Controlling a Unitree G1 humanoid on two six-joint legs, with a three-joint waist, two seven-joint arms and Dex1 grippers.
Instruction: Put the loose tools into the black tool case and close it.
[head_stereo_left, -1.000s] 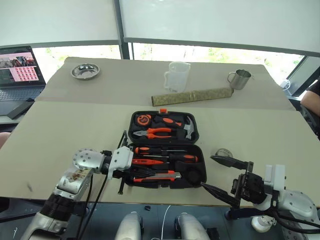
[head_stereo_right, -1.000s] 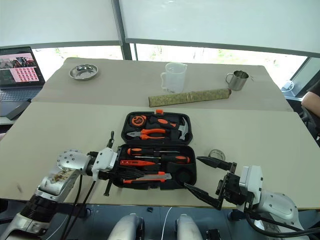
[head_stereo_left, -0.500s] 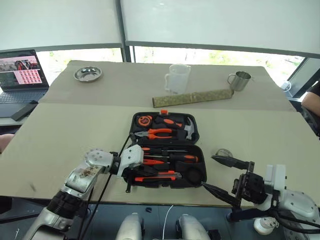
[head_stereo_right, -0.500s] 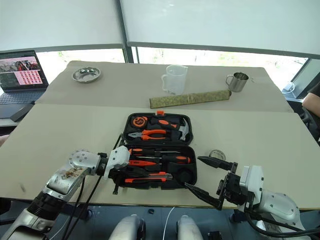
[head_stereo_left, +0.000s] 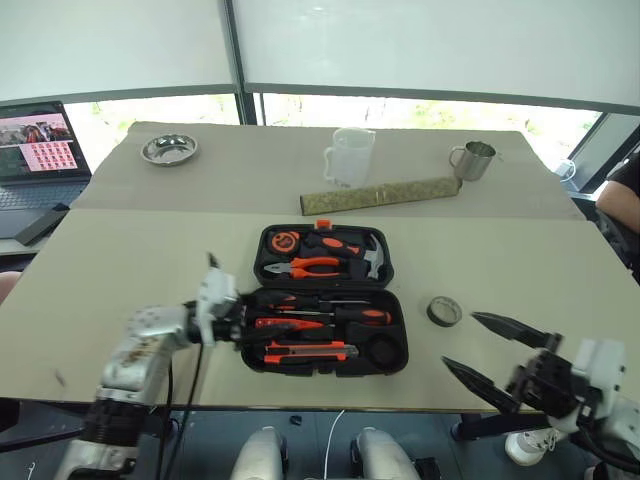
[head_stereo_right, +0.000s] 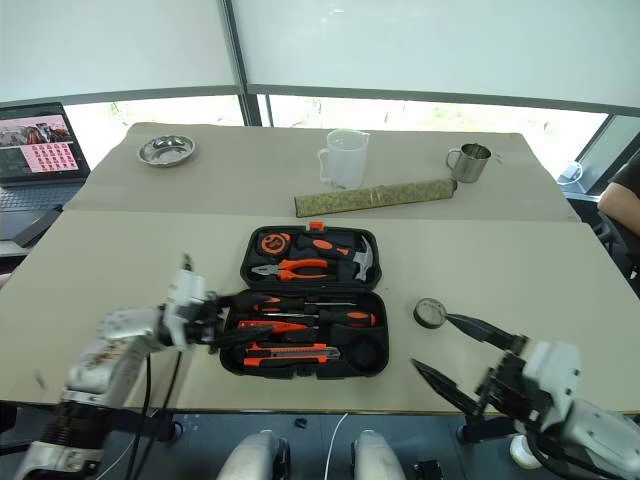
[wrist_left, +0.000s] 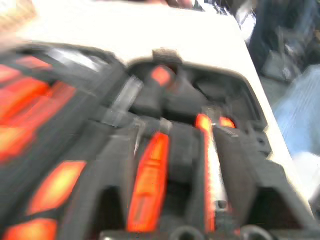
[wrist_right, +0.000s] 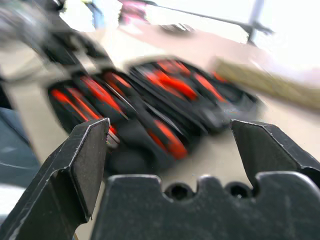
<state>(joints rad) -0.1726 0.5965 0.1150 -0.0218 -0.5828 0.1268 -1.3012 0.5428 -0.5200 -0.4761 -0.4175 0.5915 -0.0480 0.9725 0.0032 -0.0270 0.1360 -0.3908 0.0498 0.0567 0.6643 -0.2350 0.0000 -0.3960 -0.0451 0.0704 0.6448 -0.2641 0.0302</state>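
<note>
The black tool case (head_stereo_left: 395, 268) lies open at the table's middle. Its near half holds two black-and-orange screwdrivers (head_stereo_left: 340, 312), a slim orange screwdriver (head_stereo_left: 290, 323) and the utility knife (head_stereo_left: 310, 351). Its far half holds pliers, a hammer and a tape measure. The small dark tape roll (head_stereo_left: 444, 311) lies on the table just right of the case. My left gripper (head_stereo_left: 245, 320) is open at the case's left edge, pointing across it with nothing between its fingers. My right gripper (head_stereo_left: 460, 340) stands wide open and empty near the front edge, just in front of the tape roll.
A laptop (head_stereo_left: 35, 150) stands at the far left. Along the back are a steel bowl (head_stereo_left: 169, 149), a clear jug (head_stereo_left: 348, 155), a rolled mat (head_stereo_left: 380, 193) and a steel mug (head_stereo_left: 473, 158). A person's arm (head_stereo_left: 620, 195) shows at the right edge.
My left gripper has opened and drawn back to the left, out of the case's near half. My right gripper has moved right, away from the case, uncovering the tape roll.
</note>
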